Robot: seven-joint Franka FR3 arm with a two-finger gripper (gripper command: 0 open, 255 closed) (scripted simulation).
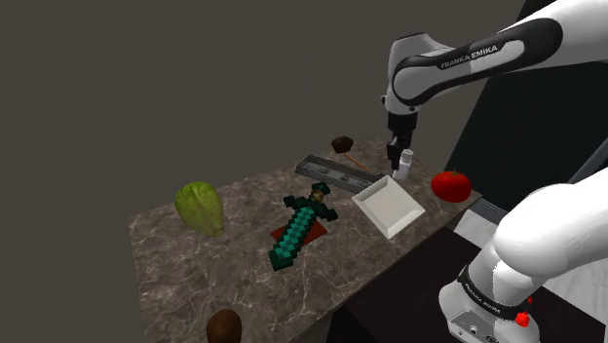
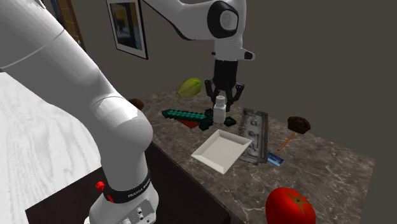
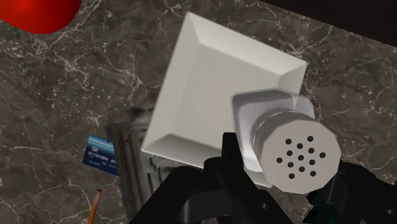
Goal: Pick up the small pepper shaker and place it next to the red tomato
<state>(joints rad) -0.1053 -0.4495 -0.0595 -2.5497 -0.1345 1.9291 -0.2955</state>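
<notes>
Far off to the shoulder view's left of the white dish [image 1: 388,207], a green lettuce head [image 1: 200,207] sits on the marble counter [image 1: 175,268]. Closer to the dish lies a teal pixel sword [image 1: 302,226], and just behind the dish is a grey ridged tray [image 1: 336,173]. Now the action: over the dish's far edge, the black gripper [image 1: 397,164] is clenched on the pepper shaker [image 1: 405,161], a pale little bottle with a perforated cap. The wrist view has a finger hard against its side, and it looks to hang clear of the counter. On past the dish to the right, apart from it, the red tomato [image 1: 450,185] waits near the counter's corner. So the pick looks done and the carry is the step in hand. The next move, as I read it: take the shaker upright away from the dish toward the tomato. Then lower it onto bare marble just beside the fruit, without a nudge that might roll it, and let go.
</notes>
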